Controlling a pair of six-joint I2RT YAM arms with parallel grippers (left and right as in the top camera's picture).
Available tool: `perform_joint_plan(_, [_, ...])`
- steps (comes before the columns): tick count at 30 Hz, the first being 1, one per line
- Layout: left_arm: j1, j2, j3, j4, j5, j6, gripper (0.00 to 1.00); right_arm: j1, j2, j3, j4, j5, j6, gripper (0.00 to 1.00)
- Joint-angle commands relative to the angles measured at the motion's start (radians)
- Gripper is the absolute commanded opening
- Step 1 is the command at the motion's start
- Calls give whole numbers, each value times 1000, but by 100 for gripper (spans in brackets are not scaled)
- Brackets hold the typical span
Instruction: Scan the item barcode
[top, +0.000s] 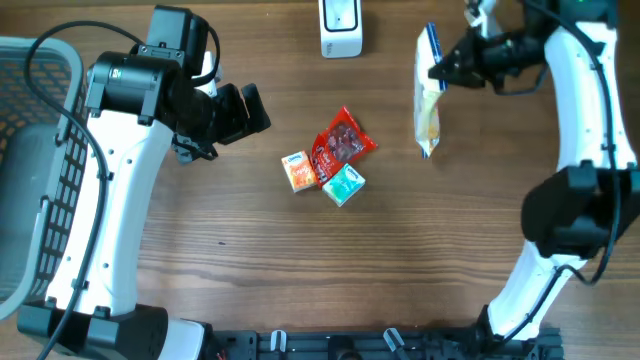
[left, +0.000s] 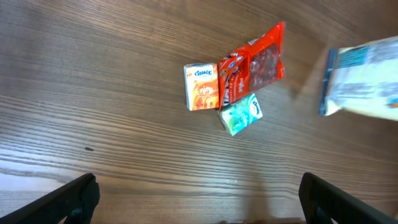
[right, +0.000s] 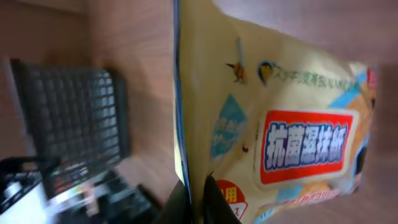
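At six o'clock in the overhead view, both arms stand on their bases at the near edge of the wooden table (top: 250, 270). Toward the middle lie three small packets touching one another: a green tissue pack (top: 344, 186) nearest, an orange tissue pack (top: 298, 171) at its ten o'clock, and a red snack bag (top: 341, 142) just beyond them. The left arm arches up from seven o'clock with its elbow bent. Its left gripper (top: 245, 112) points toward three o'clock and hovers at ten o'clock from the packets, jaws spread wide with nothing between them. A grey basket (top: 45, 60) sits at nine o'clock, at the table's edge. The right arm stands up from five o'clock, bends over at the far end and points toward nine o'clock. The right gripper (top: 440, 68) is clamped on the upper part of a pale yellow wipes pack (top: 427, 105), held above the table at two o'clock from the packets. Farthest, at twelve o'clock, stands the white scanner (top: 340, 28), apart from the pack.
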Motion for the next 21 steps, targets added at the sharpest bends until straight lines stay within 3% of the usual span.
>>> perform_joint_plan(1, [-3,0,0,0,8,2,100,-78,-3,-248,111,-312,-72,4])
perform_joint_plan(3, [-3,0,0,0,8,2,100,-143,-3,-378,192,-386,-65,4])
perform_joint_plan(4, [-3,0,0,0,8,2,100,-193,-3,-413,233,-276,-30,4])
perform_joint_plan(7, [-3,0,0,0,8,2,100,-304,-7,-400,227,342,163,4])
perform_joint_plan(10, [-3,0,0,0,8,2,100,-360,-18,-372,200,435,175,4])
perform_joint_plan(15, [-3,0,0,0,8,2,100,-366,-98,-299,127,606,249,47])
perform_joint_plan(18, [-3,0,0,0,8,2,100,-339,-166,-189,24,638,248,81])
perform_joint_plan(21, [-3,0,0,0,8,2,100,-284,-238,-145,-5,520,179,85])
